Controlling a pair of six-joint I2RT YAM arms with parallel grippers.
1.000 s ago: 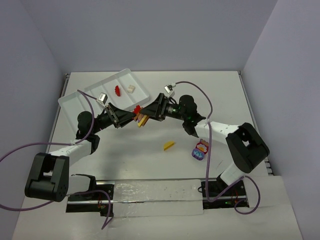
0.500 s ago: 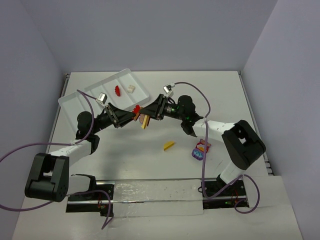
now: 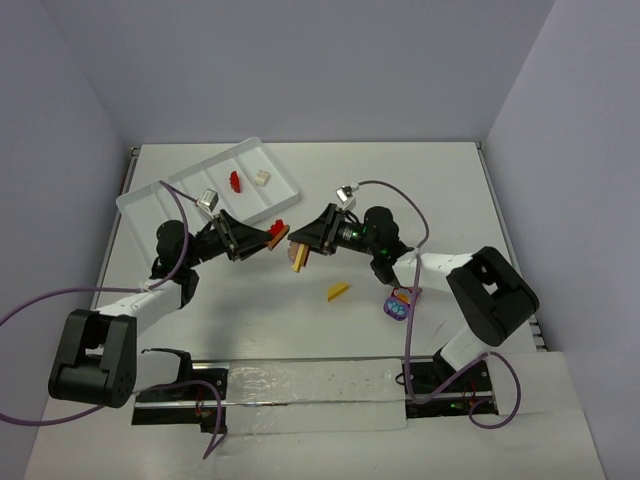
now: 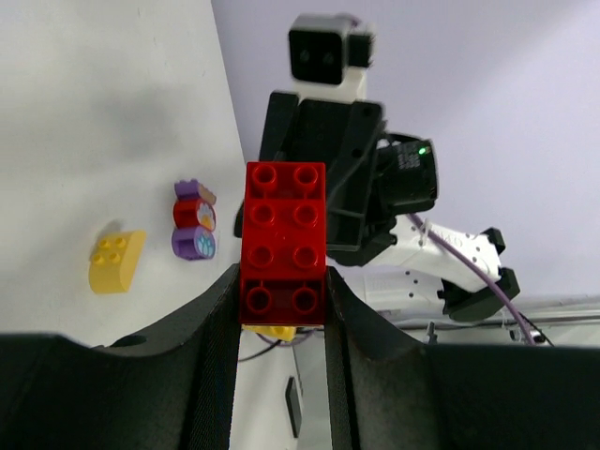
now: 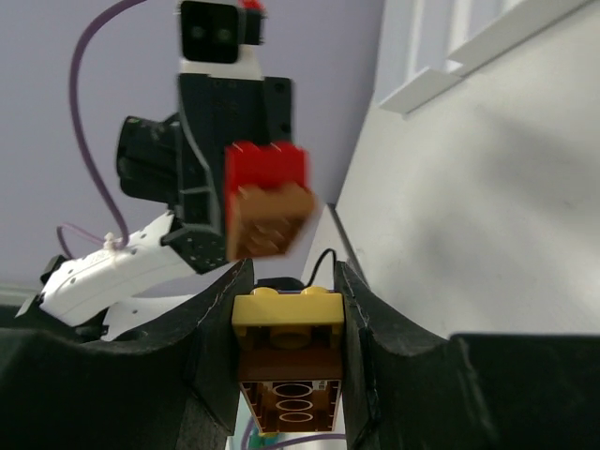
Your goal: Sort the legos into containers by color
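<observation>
Left gripper (image 4: 281,281): clamped on the red brick (image 4: 284,242). I hold it by its near end; the rest sticks out past my fingertips, studs toward the wrist cam. A brown piece (image 5: 270,220) is stuck to the red brick's far face, seen from the right wrist view and the top view.

Right gripper (image 5: 287,281): clamped on a yellow brick (image 5: 286,311) with a brown brick (image 5: 289,380) stacked against it, both between my pads.

My two grippers point at each other, tip to tip, above the table (image 3: 450,190). They are near but apart, with a visible gap between the two loads in the top view.

The tray (image 3: 150,205) sits beyond my left gripper, on its far side. It holds one red lego (image 3: 235,181) and one white lego (image 3: 262,176). I can't tell if they share a compartment.

A loose yellow wedge (image 3: 338,291) lies on the table just back of my right gripper, toward the base. A purple-pink cluster (image 3: 399,303) lies further back, beside my right forearm.
</observation>
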